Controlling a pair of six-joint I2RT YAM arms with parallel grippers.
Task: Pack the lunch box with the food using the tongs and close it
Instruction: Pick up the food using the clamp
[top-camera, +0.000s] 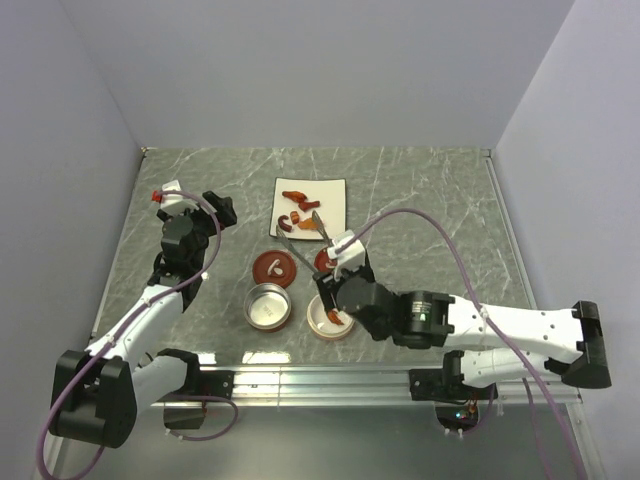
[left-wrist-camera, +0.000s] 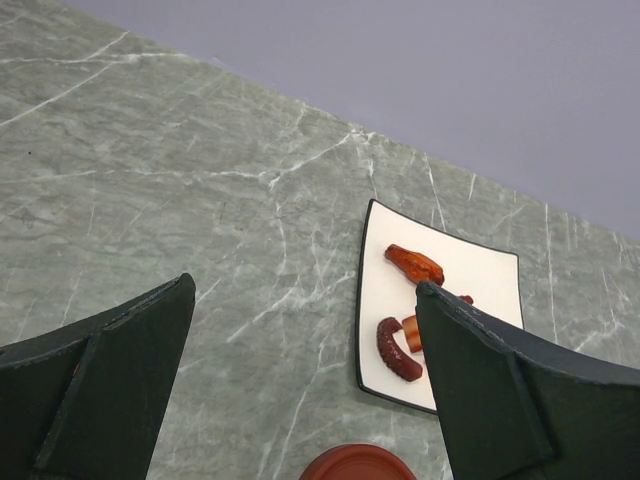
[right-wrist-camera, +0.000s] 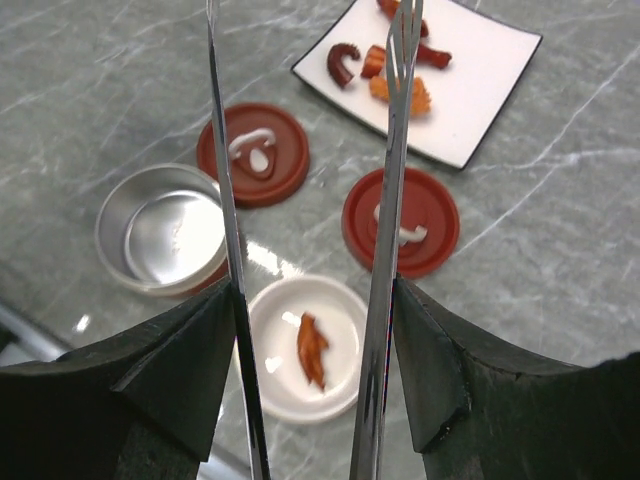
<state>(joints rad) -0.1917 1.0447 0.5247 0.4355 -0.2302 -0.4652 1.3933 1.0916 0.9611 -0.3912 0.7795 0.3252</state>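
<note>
While most of the food (right-wrist-camera: 343, 62) lies on the white plate (right-wrist-camera: 480, 90), one orange morsel (right-wrist-camera: 311, 350) sits in the round white container (right-wrist-camera: 345, 315) on the plate's near side, past a red lid (right-wrist-camera: 430, 240) that lies between plate and container. The tongs (right-wrist-camera: 393, 150) reach toward the plate with their tips spread and nothing between them (one tip is over the plate among the pieces, the other just off its near left corner). The right gripper (right-wrist-camera: 312, 300) has hold of the tongs: its two fingers bear on the outsides of the slim arms and stand fairly wide, so the tongs gape. A round metal tin (right-wrist-camera: 160, 225) stands nearer than the plate and to its left, and a second red lid (right-wrist-camera: 280, 175) lies between tin and plate. Off the plate's left edge, the left gripper (left-wrist-camera: 305, 300) hovers above the marble table (left-wrist-camera: 200, 200), jaws fully parted and holding nothing.

The step in hand looks like fetching another piece. The next move calls for setting the tips astride one morsel on the plate, squeezing just enough to pinch it, then carrying it to the container. Such small curved pieces could slip from thin tips.
</note>
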